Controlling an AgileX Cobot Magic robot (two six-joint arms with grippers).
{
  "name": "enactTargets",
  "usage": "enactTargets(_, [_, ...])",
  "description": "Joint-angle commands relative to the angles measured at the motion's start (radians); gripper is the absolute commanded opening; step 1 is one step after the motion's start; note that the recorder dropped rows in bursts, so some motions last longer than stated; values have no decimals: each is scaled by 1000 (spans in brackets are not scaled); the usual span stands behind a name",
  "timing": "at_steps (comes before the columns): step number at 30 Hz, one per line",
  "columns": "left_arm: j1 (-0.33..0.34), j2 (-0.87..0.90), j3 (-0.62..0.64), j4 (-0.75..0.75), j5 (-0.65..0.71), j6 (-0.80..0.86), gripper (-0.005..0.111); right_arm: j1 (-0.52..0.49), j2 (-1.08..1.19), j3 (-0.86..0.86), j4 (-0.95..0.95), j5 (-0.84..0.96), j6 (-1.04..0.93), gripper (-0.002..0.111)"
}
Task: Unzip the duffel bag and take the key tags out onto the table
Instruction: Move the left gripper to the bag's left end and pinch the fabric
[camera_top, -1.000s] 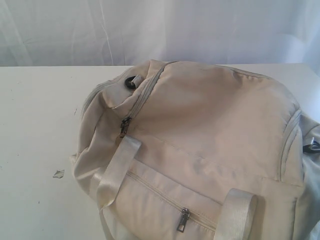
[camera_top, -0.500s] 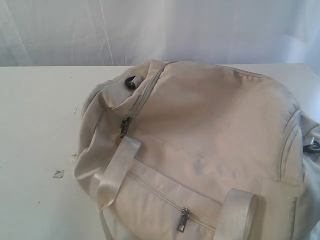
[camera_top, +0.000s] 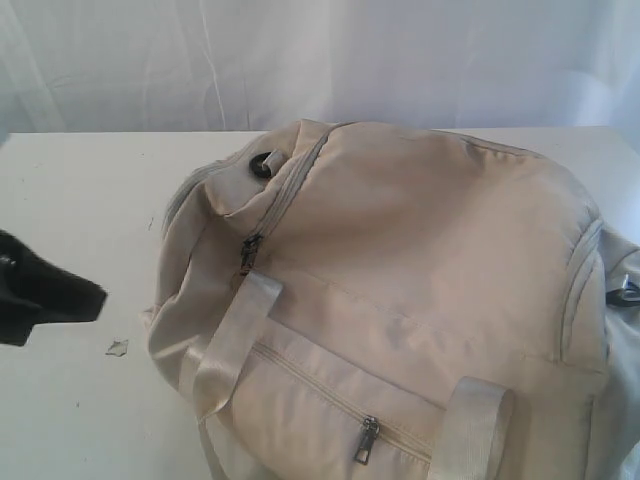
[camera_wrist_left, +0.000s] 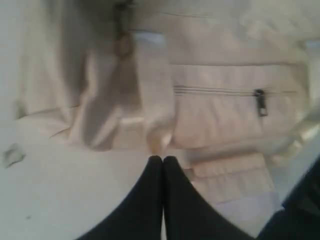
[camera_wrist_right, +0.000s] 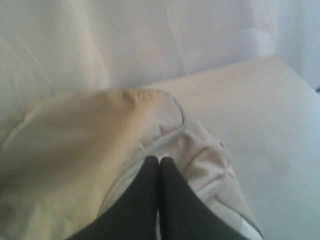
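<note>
Filling the lower right and centre of the exterior frame, the duffel bag (camera_top: 400, 300) is seen lying on the table (camera_top: 80, 200), all its zippers drawn shut. Nearest the viewer, along the bottom edge of the frame, a side pocket zipper pull (camera_top: 368, 440) is seen, flanked by two webbing handles (camera_top: 235, 345). Higher, left of centre, the main zipper pull (camera_top: 248, 253) is found on a grey zipper line running toward a black D-ring (camera_top: 263, 165) near the top of the bag. At the left edge, the left gripper (camera_top: 95, 297) is seen as a dark shape beside the bag, not touching it; in the left wrist view its jaws (camera_wrist_left: 162, 160) are pressed together on nothing, tips pointed at the bag's handle. A small scrap (camera_top: 117, 347) lies on the table just under it. In the right wrist view the right gripper (camera_wrist_right: 159, 161) is clenched and empty, close to the bag's end. The key tags cannot be seen. A white curtain (camera_top: 320, 60) closes the background.
</note>
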Motion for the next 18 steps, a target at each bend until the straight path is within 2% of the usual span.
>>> enactTargets(1, [-7, 192, -129, -95, 107, 142, 0, 32, 219, -166, 147, 284, -266, 0])
enactTargets(4, [-7, 256, -168, -102, 43, 142, 0, 35, 341, -212, 252, 350, -390, 0])
enactTargets(9, [-7, 305, -177, -105, -122, 227, 2, 35, 446, -217, 313, 317, -483, 0])
enactTargets(12, [-7, 329, -177, -113, -200, 274, 18, 35, 471, -217, 313, 288, -483, 0])
enactTargets(16, [-7, 378, -177, -159, -299, 282, 53, 35, 477, -217, 323, 276, -483, 0])
enactTargets(18, [-7, 407, -177, -197, -335, 300, 66, 35, 477, -217, 323, 272, -483, 0])
